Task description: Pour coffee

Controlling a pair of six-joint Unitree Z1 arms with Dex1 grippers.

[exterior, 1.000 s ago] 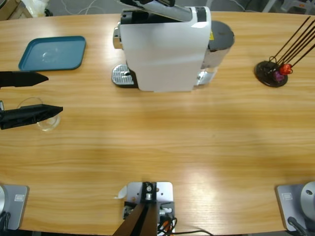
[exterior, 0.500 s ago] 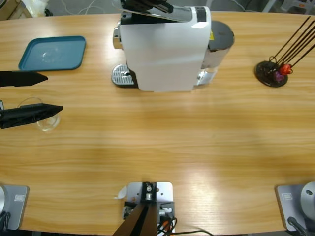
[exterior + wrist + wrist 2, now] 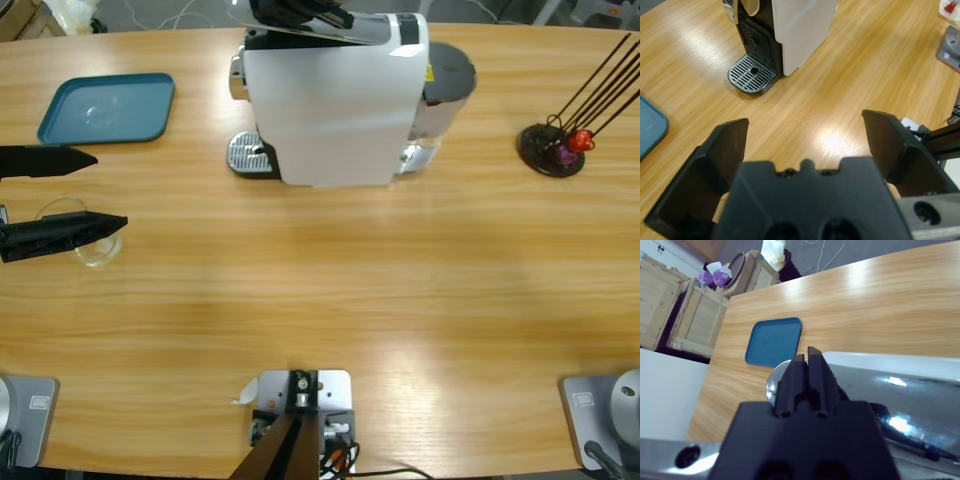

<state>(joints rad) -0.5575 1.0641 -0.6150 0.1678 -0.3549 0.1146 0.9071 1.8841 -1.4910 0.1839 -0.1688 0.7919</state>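
Two grippers are in view. The left gripper [image 3: 108, 190] [image 3: 805, 127] enters at the table's 9 o'clock edge with its jaws wide apart and nothing between them, both pointing toward 3 o'clock. Its nearer jaw lies over a clear glass [image 3: 100, 252] standing on the table [image 3: 330, 300]. Whether that glass holds any coffee cannot be told; no amber tint is discernible in it.

The right gripper [image 3: 290, 10] [image 3: 807, 357] sits at 12 o'clock on top of the white coffee machine [image 3: 335, 110], jaws pressed together and resting on the chrome lever [image 3: 330, 30] [image 3: 900, 405].

The machine's long axis runs 9 to 3 o'clock. Its spout end and round grated drip tray [image 3: 250, 155] [image 3: 752, 74] face 9 o'clock, and its grey tank [image 3: 450, 75] sits at the 3 o'clock end. The drip tray carries no vessel.

A teal tray [image 3: 105, 108] [image 3: 774, 340] lies at 10 o'clock. At 2 o'clock stands a black wire rack [image 3: 552, 150] holding a purple capsule [image 3: 568, 155] and a red capsule [image 3: 583, 139], its wires slanting toward 1 o'clock.
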